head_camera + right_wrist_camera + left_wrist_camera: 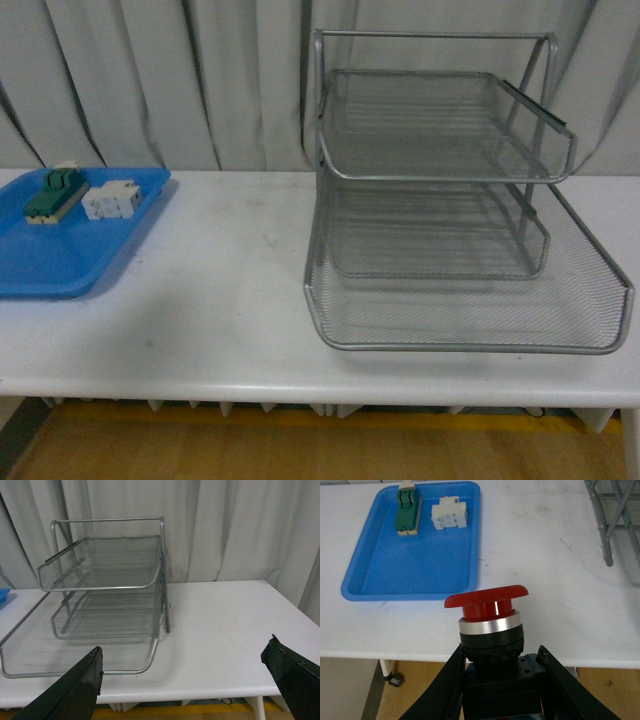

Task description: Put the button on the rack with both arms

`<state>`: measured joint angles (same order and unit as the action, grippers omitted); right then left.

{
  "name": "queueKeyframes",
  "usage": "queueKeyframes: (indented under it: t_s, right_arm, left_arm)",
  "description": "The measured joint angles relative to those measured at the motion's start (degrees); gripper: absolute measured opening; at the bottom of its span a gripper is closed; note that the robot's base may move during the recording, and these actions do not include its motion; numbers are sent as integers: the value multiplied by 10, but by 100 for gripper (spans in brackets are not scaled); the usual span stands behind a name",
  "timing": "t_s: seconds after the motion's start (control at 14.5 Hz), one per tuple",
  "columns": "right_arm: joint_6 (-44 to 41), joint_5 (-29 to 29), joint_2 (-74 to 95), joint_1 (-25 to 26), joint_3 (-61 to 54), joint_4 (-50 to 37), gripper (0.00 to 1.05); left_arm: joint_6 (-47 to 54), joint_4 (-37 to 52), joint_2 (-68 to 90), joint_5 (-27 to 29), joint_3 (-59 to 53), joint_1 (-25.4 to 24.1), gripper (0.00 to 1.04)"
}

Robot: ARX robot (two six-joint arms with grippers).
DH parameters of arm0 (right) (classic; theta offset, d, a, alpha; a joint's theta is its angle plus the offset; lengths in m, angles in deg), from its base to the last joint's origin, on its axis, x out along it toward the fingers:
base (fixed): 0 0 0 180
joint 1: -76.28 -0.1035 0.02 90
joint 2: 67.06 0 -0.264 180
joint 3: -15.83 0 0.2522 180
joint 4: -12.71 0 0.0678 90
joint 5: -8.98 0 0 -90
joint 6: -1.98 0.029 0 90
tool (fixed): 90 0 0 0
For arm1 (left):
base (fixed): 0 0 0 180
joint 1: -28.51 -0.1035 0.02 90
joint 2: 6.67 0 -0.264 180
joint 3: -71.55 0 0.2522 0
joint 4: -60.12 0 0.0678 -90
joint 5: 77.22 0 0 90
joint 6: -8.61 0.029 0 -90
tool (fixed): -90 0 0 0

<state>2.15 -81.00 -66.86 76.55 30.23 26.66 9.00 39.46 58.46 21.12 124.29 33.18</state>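
Where grey curtains [200,80] hang, white table [230,280] w/ rack [470,347], blue tray [60,265]

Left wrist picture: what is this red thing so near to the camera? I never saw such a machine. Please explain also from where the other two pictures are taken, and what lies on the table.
This is a robot with two arms. Each arm ends in two black jaws and carries a small camera at its wrist.

The front picture looks out from the robot's body. It shows a white table. On the left is a blue tray holding a green block and a white block. On the right is a wire rack with three trays. No arm shows there.

The left wrist picture looks along the left jaws. They hold the button by its dark body, and its red cap sticks out past them.

The right wrist picture looks along the right jaws, which are wide open and empty, facing the rack.
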Motion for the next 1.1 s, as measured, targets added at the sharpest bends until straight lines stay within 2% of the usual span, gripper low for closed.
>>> queueKeyframes:
  t_s: [0.28, 0.34, 0.41, 0.62, 0.9, 1.1]
  right_arm:
    - [0, -3, 0, 0, 0, 1, 98]
    - [0, -2, 0, 0, 0, 2, 98]
    - [0, -2, 0, 0, 0, 0, 98]
    - [0, -2, 0, 0, 0, 0, 98]
    - [0, -2, 0, 0, 0, 0, 98]
    - [0, -2, 0, 0, 0, 0, 98]
  left_arm:
    - [0, 0, 1, 0, 0, 0, 36]
    - [8, 14, 1, -36, -1, 5, 36]
    - [42, 38, 17, -99, 10, 24, 36]
    - [122, 65, 172, -162, 105, 100, 36]
    - [173, 35, 405, -158, 297, 162, 36]
    - [183, 5, 497, -151, 381, 190, 36]
